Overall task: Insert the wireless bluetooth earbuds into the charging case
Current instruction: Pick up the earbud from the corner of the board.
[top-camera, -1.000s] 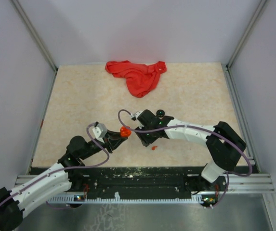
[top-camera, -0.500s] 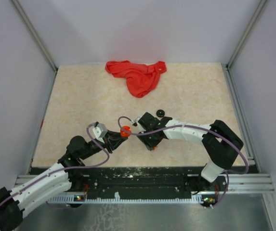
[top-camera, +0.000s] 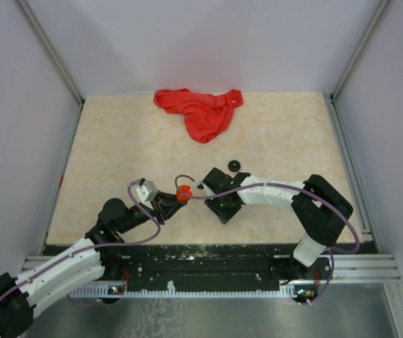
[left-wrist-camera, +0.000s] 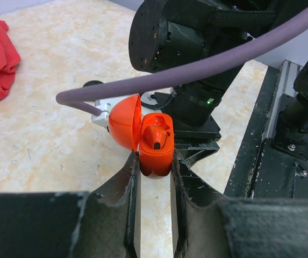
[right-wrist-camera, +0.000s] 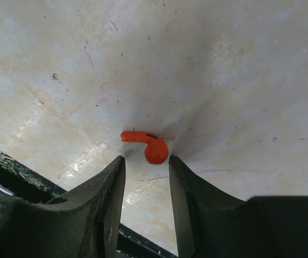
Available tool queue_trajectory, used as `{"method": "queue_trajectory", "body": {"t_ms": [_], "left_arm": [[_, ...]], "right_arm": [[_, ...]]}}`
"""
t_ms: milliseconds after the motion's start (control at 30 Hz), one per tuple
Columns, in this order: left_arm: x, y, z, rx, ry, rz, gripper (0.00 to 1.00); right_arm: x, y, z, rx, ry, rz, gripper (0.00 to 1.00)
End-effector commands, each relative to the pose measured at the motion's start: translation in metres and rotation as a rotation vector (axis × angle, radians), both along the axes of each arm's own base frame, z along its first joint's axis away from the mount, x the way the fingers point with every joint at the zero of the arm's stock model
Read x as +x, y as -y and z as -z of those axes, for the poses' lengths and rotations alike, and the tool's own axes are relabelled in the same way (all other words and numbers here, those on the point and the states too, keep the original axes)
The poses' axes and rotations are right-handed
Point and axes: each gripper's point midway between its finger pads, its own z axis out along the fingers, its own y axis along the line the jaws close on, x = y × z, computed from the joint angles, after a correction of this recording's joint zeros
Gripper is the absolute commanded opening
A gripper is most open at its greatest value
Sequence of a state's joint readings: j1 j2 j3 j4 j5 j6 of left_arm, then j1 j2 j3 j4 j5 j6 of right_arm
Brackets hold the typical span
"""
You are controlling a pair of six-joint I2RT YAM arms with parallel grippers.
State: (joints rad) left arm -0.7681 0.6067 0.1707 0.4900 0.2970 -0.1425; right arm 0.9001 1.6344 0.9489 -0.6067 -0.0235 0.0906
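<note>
One red earbud (left-wrist-camera: pixel 155 137) sits in the open charging case (left-wrist-camera: pixel 158 158) our left gripper (left-wrist-camera: pixel 154 164) clamps; our right gripper (right-wrist-camera: pixel 145 167), narrowly parted, hangs over a loose earbud (right-wrist-camera: pixel 154 149) on the bench (right-wrist-camera: pixel 234 75).

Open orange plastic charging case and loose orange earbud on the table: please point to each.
open orange plastic charging case (left-wrist-camera: pixel 155 163): left wrist view, its lower body.
loose orange earbud (right-wrist-camera: pixel 156 151): right wrist view, its round head.

red earbuds (right-wrist-camera: pixel 154 148) (left-wrist-camera: pixel 155 137): 2 | open orange case (left-wrist-camera: pixel 155 158): 1 | red cloth (top-camera: pixel 200 111): 1 | small black round item (top-camera: pixel 234 165): 1 | robot arms (top-camera: pixel 275 191): 2
</note>
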Motion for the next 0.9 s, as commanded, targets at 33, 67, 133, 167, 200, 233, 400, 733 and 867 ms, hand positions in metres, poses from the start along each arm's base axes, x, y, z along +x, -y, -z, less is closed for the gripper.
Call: {"method": "queue_trajectory", "body": {"t_ms": [33, 67, 133, 167, 200, 233, 400, 733, 867], "left_arm": [[-0.003, 0.002, -0.006, -0.024, 0.011, 0.018, 0.01], [-0.003, 0.002, -0.006, -0.025, 0.012, 0.017, 0.01], [-0.003, 0.003, -0.007, -0.027, 0.013, 0.018, 0.01], [-0.002, 0.003, -0.007, -0.026, 0.012, 0.017, 0.01], [-0.002, 0.003, -0.007, -0.027, 0.013, 0.019, 0.01], [-0.002, 0.003, -0.008, -0.028, 0.013, 0.02, 0.01], [-0.002, 0.004, -0.007, -0.025, 0.014, 0.02, 0.01], [-0.002, 0.004, -0.005, -0.023, 0.01, 0.021, 0.01], [-0.001, 0.005, -0.003, -0.018, 0.006, 0.022, 0.01]], "right_arm": [[-0.012, 0.0, 0.004, 0.008, -0.063, 0.032, 0.38], [-0.012, 0.0, 0.005, 0.008, -0.064, 0.041, 0.38], [-0.007, -0.001, 0.003, 0.013, -0.04, 0.069, 0.39], [-0.004, -0.001, 0.002, 0.018, -0.031, 0.086, 0.39], [-0.001, -0.002, 0.001, 0.029, -0.025, 0.105, 0.39], [0.002, -0.004, -0.001, 0.042, -0.019, 0.125, 0.39], [0.006, -0.008, -0.003, 0.068, -0.014, 0.155, 0.37], [-0.004, 0.003, 0.001, 0.027, -0.044, 0.164, 0.23], [0.002, 0.005, 0.002, 0.003, -0.022, 0.17, 0.17]]}}
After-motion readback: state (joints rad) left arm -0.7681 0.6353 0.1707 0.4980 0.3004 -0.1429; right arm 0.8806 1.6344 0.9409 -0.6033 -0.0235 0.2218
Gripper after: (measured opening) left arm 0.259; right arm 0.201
